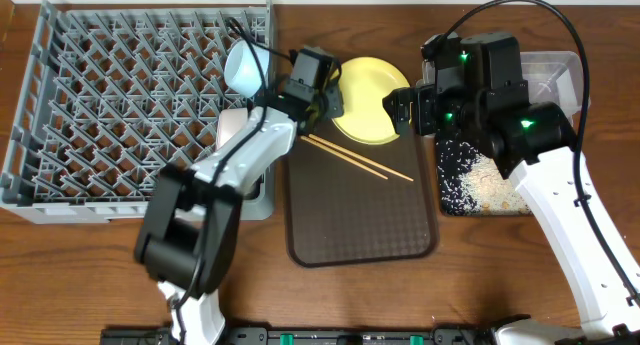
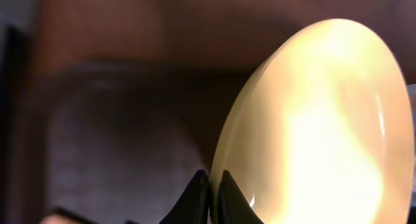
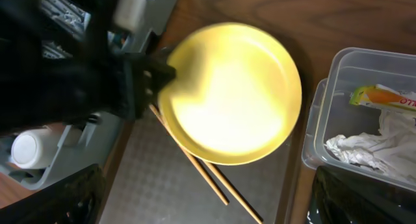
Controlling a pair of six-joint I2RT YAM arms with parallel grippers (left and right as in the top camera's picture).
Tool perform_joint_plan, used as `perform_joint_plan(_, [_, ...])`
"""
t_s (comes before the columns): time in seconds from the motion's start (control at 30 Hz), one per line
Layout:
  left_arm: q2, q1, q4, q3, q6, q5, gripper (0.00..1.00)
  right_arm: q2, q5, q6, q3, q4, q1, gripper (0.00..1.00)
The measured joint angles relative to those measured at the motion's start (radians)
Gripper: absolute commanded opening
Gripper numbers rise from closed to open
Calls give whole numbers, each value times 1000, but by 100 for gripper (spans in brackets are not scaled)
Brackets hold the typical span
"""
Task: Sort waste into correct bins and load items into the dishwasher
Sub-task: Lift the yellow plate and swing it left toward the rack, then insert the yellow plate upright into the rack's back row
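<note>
My left gripper [image 1: 328,97] is shut on the left rim of the round yellow plate [image 1: 372,100], which is over the far end of the brown tray. The wrist view shows the jaws [image 2: 213,191] pinching the plate's rim [image 2: 312,126]. In the right wrist view the plate [image 3: 234,94] covers the far ends of the wooden chopsticks [image 3: 211,178]; they also show in the overhead view [image 1: 358,158]. My right gripper [image 1: 412,109] is open and empty beside the plate. A light blue bowl [image 1: 244,67] and a white cup [image 3: 29,149] sit in the grey dish rack [image 1: 120,105]. The white bowl is not visible.
The clear tub [image 3: 325,130] at right holds the green-yellow wrapper [image 3: 383,97] and the white tissue [image 3: 370,146]. The black tray [image 1: 480,185] holds rice scraps. The brown serving tray [image 1: 360,220] lies between the rack and the bins.
</note>
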Motion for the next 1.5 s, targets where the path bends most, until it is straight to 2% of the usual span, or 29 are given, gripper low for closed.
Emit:
perform_joint_plan(0.43, [-241,0,-121,0,267,-179,7,0,0,0,0,0,0,99])
perform_joint_plan(0.97, [-335,47,-136,0,530,-643,7,0,0,0,0,0,0,99])
perform_joint_plan(1.17, [-335,122,-59,-1,595,-729,8,0,0,0,0,0,0,99])
perform_joint_plan(1.5, [-335,156,122,-2,772,-753,7,0,0,0,0,0,0,99])
